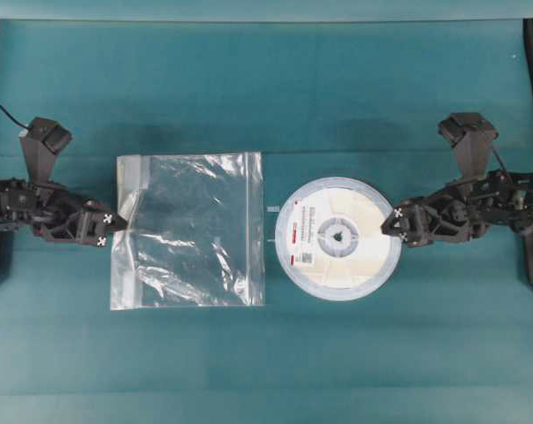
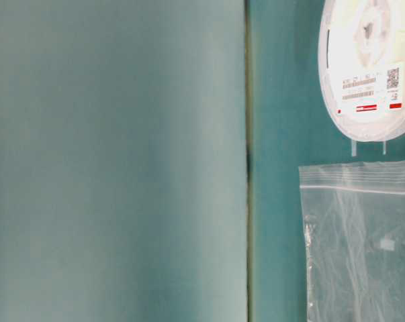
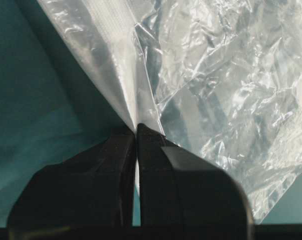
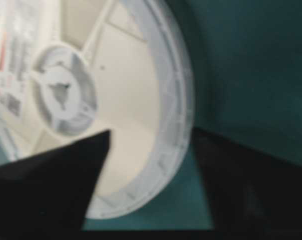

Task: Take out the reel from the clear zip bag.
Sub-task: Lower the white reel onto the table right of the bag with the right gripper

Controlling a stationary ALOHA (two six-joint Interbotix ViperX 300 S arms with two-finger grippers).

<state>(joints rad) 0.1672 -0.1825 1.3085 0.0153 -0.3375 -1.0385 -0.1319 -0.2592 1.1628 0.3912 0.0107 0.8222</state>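
Lying beside clear zip bag (image 1: 191,231), reel (image 1: 338,233)

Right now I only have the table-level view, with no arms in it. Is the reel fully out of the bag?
Observer: Yes. Overhead, the reel lies flat, with a gap between it and the clear zip bag.
Operator: Is the right arm gripping it?
Observer: No. The right gripper has its jaws open, one either side of the rim.
Operator: And the left?
Observer: The left gripper is shut on the bag's edge farthest from the reel.
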